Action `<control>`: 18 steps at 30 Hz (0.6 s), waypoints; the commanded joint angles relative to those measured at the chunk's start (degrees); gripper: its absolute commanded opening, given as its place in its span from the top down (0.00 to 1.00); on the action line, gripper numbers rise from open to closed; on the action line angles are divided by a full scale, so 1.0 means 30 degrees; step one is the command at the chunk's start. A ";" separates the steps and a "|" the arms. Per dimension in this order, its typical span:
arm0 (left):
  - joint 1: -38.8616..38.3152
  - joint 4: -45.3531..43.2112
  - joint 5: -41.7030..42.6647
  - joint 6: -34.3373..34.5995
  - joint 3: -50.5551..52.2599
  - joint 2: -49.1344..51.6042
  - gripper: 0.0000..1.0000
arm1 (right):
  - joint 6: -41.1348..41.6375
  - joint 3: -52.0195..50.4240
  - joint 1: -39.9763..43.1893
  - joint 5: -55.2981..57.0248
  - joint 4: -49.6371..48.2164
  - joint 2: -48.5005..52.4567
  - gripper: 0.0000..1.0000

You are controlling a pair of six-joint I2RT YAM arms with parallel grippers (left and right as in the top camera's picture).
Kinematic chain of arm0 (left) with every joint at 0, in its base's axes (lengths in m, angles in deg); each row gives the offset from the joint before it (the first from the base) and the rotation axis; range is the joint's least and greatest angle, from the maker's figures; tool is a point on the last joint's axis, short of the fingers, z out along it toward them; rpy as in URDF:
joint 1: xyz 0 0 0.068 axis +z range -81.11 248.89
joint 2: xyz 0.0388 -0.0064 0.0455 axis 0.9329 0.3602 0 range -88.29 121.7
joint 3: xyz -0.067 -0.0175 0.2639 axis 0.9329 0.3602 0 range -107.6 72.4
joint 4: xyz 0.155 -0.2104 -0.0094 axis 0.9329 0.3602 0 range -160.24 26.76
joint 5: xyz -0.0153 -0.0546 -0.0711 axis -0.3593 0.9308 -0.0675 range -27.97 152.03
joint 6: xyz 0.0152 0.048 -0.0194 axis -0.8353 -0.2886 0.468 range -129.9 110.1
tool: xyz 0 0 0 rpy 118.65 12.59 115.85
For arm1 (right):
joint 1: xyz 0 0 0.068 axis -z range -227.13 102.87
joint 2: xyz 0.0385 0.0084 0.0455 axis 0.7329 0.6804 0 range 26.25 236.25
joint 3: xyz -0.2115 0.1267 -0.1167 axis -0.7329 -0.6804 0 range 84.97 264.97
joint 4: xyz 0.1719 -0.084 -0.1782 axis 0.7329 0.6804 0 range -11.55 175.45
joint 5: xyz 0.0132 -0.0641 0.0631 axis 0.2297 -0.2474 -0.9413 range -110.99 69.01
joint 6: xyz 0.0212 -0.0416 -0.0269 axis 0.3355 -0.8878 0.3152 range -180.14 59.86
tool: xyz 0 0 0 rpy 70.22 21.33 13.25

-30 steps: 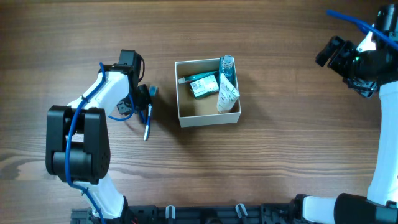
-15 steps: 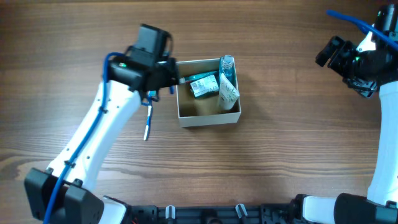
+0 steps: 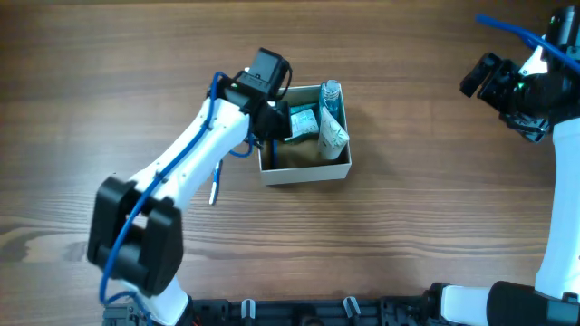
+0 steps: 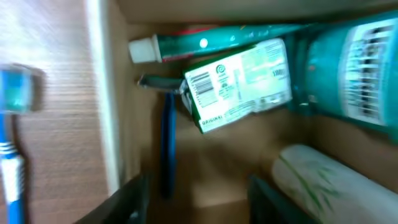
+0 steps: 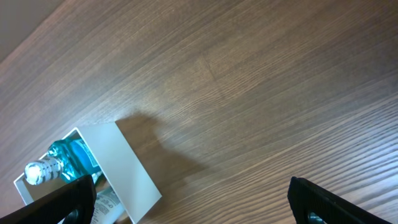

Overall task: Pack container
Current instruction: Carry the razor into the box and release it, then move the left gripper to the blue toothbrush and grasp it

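Tan cardboard lines the white-walled container (image 3: 304,173), which sits mid-tabletop (image 3: 408,235). The left hand (image 4: 200,199) hovers over its far left corner, fingers apart and gripping nothing. Beneath that hand, inside the container, lie a blue razor (image 4: 166,149), a toothpaste tube (image 4: 211,43), a green-and-white packet (image 4: 239,81), a teal bottle (image 4: 348,68) and a white tube (image 4: 323,180). A blue toothbrush (image 3: 215,186) rests on the tabletop just left of the container. The right hand (image 5: 199,208), fingers spread wide and empty, hangs well apart at the far right.
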 commanded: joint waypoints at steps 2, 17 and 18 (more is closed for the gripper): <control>0.1719 0.1661 -0.1654 -0.0838 -0.1377 -0.3978 0.36 | 0.0204 0.0058 0.0036 -0.0168 -0.0044 0.0015 0.00; 0.5319 0.0393 -0.0605 -0.3854 0.3738 0.0350 0.37 | 0.0204 0.0058 0.0036 -0.0168 -0.0044 0.0015 0.00; 0.5319 0.0313 -0.0627 -0.3861 0.3738 0.0605 0.40 | 0.0211 0.0058 0.0036 -0.0168 -0.0036 0.0015 0.00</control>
